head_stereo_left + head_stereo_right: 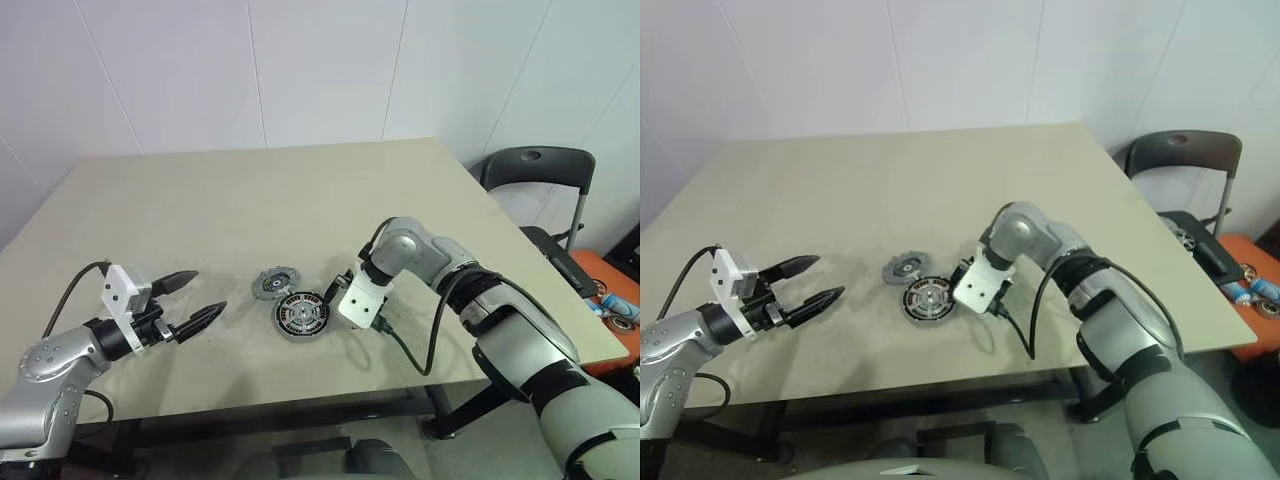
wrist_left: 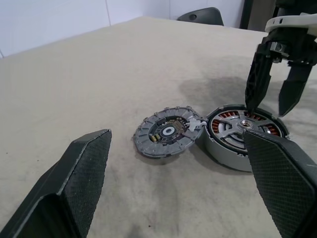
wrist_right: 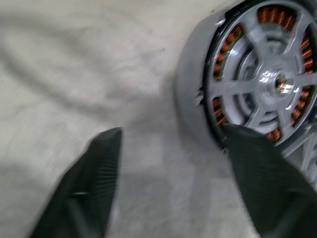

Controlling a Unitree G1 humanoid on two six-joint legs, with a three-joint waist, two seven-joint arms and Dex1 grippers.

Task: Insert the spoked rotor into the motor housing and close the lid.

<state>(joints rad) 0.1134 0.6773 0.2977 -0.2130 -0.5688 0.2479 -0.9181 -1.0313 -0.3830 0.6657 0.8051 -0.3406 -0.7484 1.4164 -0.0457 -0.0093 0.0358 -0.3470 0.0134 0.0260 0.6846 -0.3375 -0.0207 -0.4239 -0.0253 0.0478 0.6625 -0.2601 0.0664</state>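
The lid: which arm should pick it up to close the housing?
Probably the left. The lid lies on the motor housing's left, facing the open left gripper. The right gripper hangs over the housing's right side.

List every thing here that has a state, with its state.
motor housing: uncovered, flat on the table
spoked rotor: sitting inside the housing, spokes over the copper windings
lid: off, lying flat on the table right beside the housing
left hand: open, empty, off to the side above the table
right hand: open, empty, pointing down over the housing's edge
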